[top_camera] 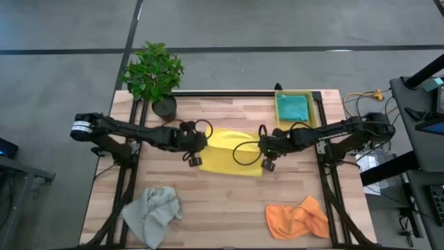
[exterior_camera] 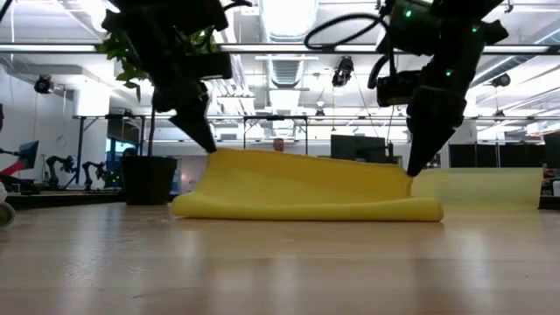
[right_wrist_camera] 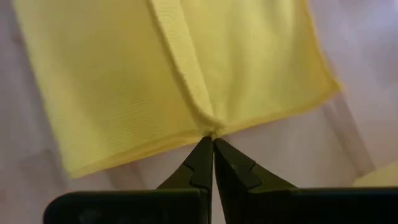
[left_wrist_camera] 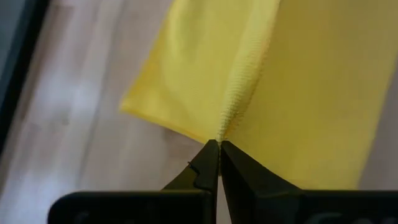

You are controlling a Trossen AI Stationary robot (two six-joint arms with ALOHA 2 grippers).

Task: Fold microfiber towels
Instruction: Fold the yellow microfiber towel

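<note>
The yellow towel (top_camera: pixel 232 149) lies mid-table, doubled over. Its lower part rests on the wood, and its upper layer (exterior_camera: pixel 306 175) is held up between my two grippers. My left gripper (top_camera: pixel 196 160) is shut on the towel's left end and my right gripper (top_camera: pixel 268 164) on its right end. A teal towel (top_camera: pixel 293 107) lies in the yellow bin (top_camera: pixel 279 94) at the far right. A grey towel (top_camera: pixel 152 212) lies crumpled at the near left and an orange towel (top_camera: pixel 298 219) at the near right. My left gripper pinches the yellow towel's edge (left_wrist_camera: pixel 222 134) between its two fingertips, slanting down from the table's left. A ridge of cloth runs away from the tips. That end is raised off the table and the cloth slopes down from it (exterior_camera: pixel 214 156). My right gripper pinches the yellow towel's hemmed edge (right_wrist_camera: pixel 210 127) between its two fingertips, pointing steeply down from the table's right. One layer or several, I cannot tell. That end (exterior_camera: pixel 404 175) is held a little above the fold that lies on the table.
A potted plant (top_camera: pixel 154 73) stands at the far left corner. Cables and equipment (top_camera: pixel 416 132) lie beyond the table's right edge. Bare wood (top_camera: pixel 222 208) lies between the grey and orange towels at the near edge.
</note>
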